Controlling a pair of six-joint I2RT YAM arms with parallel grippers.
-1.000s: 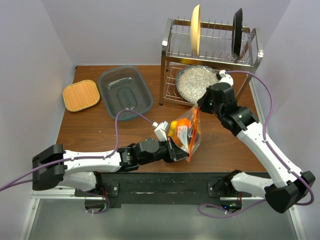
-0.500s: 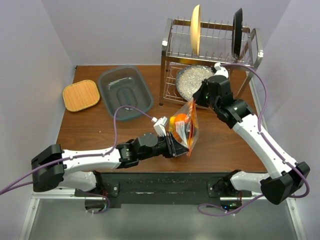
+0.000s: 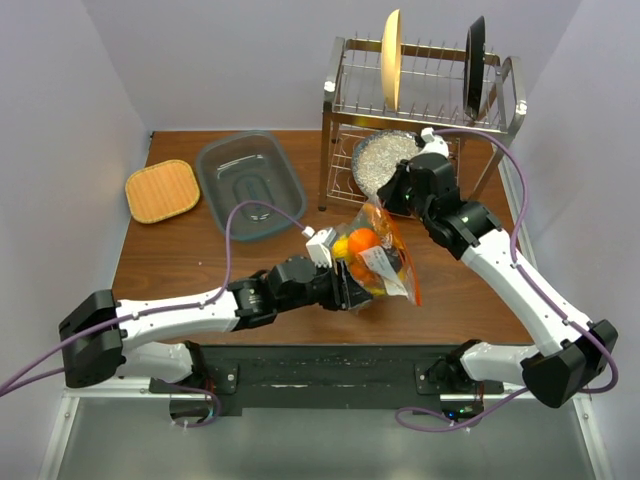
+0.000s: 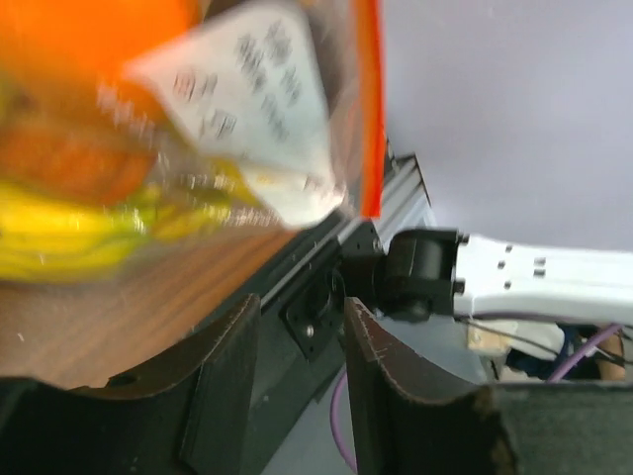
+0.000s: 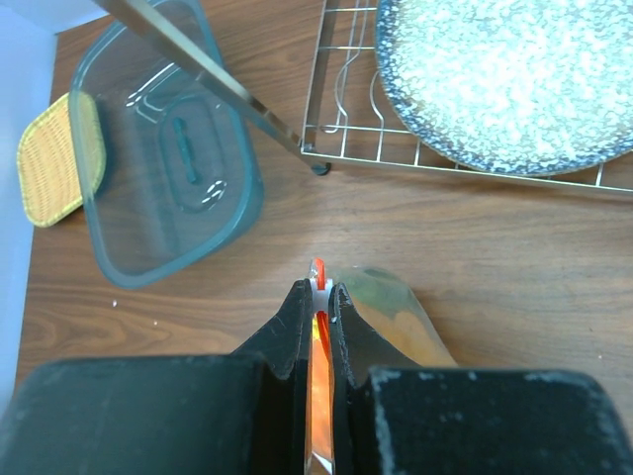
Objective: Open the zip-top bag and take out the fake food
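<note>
Top external shows the right tool (image 3: pixel 384 204) clenched on the zip strip (image 5: pixel 316 269) of the bag (image 3: pixel 385 270), the left tool (image 3: pixel 350 290) opening to let go of it, the food (image 3: pixel 362 240) inside, none yet on the counter (image 3: pixel 200 270).

- A white label (image 4: pixel 242 109) is showing on the zip-top bag (image 4: pixel 336 119), toward twelve o'clock in the left wrist view.
- It is carrying rows of small dark printed marks, but they are coming through too blurred to read.
- Nothing else legible is showing in any view.
</note>
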